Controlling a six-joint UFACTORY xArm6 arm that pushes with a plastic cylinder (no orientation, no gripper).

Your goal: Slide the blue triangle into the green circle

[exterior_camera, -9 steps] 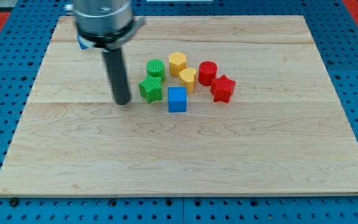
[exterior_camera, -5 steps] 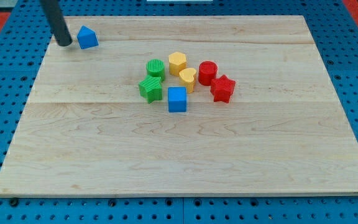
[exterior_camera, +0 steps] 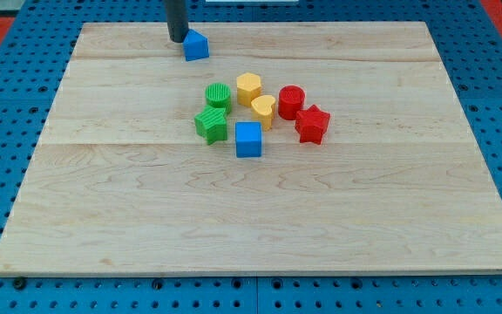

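Note:
The blue triangle (exterior_camera: 196, 45) lies near the view's top, left of centre, on the wooden board (exterior_camera: 103, 218). My tip (exterior_camera: 177, 39) touches its upper left side. The green circle (exterior_camera: 218, 94) sits below and a little right of the triangle, about a block and a half away, at the top left of the cluster of blocks.
A green star (exterior_camera: 211, 124) lies just below the green circle. A blue cube (exterior_camera: 248, 139), a yellow hexagon (exterior_camera: 249, 86), a yellow heart (exterior_camera: 263, 111), a red cylinder (exterior_camera: 291, 101) and a red star (exterior_camera: 312, 124) crowd to the circle's right.
My tip went from beside the green star up to the top left, behind the blue triangle, and pushed the triangle rightward along the top of the board.

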